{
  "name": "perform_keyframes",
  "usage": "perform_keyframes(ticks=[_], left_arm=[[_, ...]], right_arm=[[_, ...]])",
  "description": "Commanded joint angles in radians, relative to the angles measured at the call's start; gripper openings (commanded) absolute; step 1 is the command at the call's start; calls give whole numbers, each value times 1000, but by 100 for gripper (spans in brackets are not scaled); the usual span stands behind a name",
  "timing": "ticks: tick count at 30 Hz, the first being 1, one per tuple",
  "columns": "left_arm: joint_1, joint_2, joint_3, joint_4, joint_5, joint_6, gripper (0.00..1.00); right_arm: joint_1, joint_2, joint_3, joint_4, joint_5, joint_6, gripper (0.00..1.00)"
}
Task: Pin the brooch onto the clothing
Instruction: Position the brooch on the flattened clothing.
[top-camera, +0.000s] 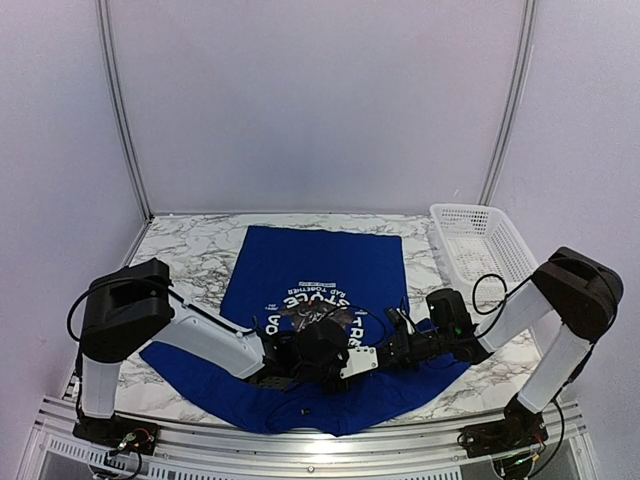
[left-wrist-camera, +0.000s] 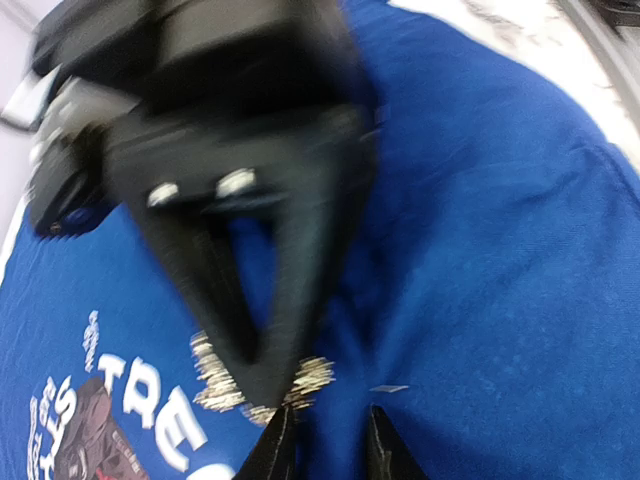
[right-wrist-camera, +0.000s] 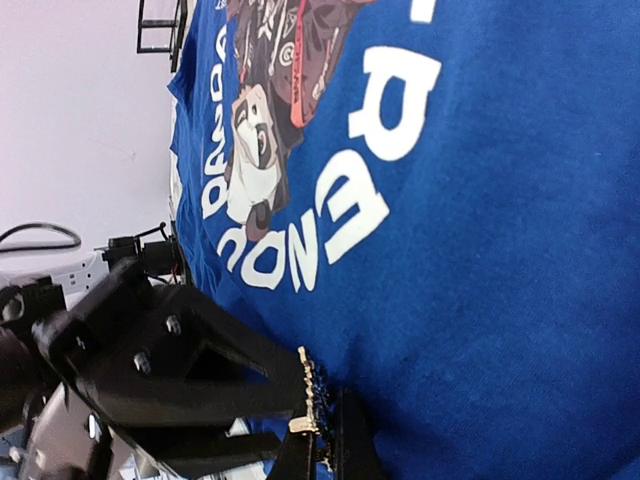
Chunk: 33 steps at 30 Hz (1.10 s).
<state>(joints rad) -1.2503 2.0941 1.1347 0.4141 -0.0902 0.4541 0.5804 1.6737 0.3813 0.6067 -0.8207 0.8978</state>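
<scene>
Brooch pinched at the edge of the shirt's print

Both arms reach in from the near edge and meet low over the near middle of the table (top-camera: 190, 250). The right gripper (left-wrist-camera: 268, 388) is pressed together, its black fingers pinching a glittery brooch (left-wrist-camera: 315, 375) just above the blue cloth, beside the white lettering. The left gripper (left-wrist-camera: 328, 415) faces it from close by, its fingers a little apart with only cloth showing between them. Whether they nip the fabric cannot be told. The T-shirt (top-camera: 320, 250) lies flat on the middle of the marble top, its panda print (right-wrist-camera: 265, 130) just beyond the grippers. A white basket (top-camera: 480, 240) stands at the far right.
</scene>
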Motion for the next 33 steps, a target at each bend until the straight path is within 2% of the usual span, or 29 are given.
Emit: perform_keyframes(ticks=[1,5,14,18,21,25,28,30,33], left_arm=[[18,-11,-13,81,-93,-91,25],[20,-18,-16,101,-113,-125,27],[32,-28,-33,110,-65,-158,31],[43,-69,-63,107,-24,-182,44],[65,-119,-85,87,66,-236,53],[126,-147,-86,70,304,-416,56],[178,-107,-54,69,468,-612,50],[186,-76,-38,71,510,-712,45],[183,-49,-31,82,529,-745,44]], right_arm=[[26,-13,-24,-17,-43,8,0],[25,-15,-27,-27,-48,3,0],[25,-41,-23,-84,-79,-35,0],[22,-52,-8,-103,-82,-67,0],[20,-50,5,-106,-81,-78,0],[16,-33,7,-105,-85,-86,0],[17,-23,4,-98,-93,-87,0],[17,-23,4,-95,-92,-88,0],[18,-25,4,-93,-91,-93,0]])
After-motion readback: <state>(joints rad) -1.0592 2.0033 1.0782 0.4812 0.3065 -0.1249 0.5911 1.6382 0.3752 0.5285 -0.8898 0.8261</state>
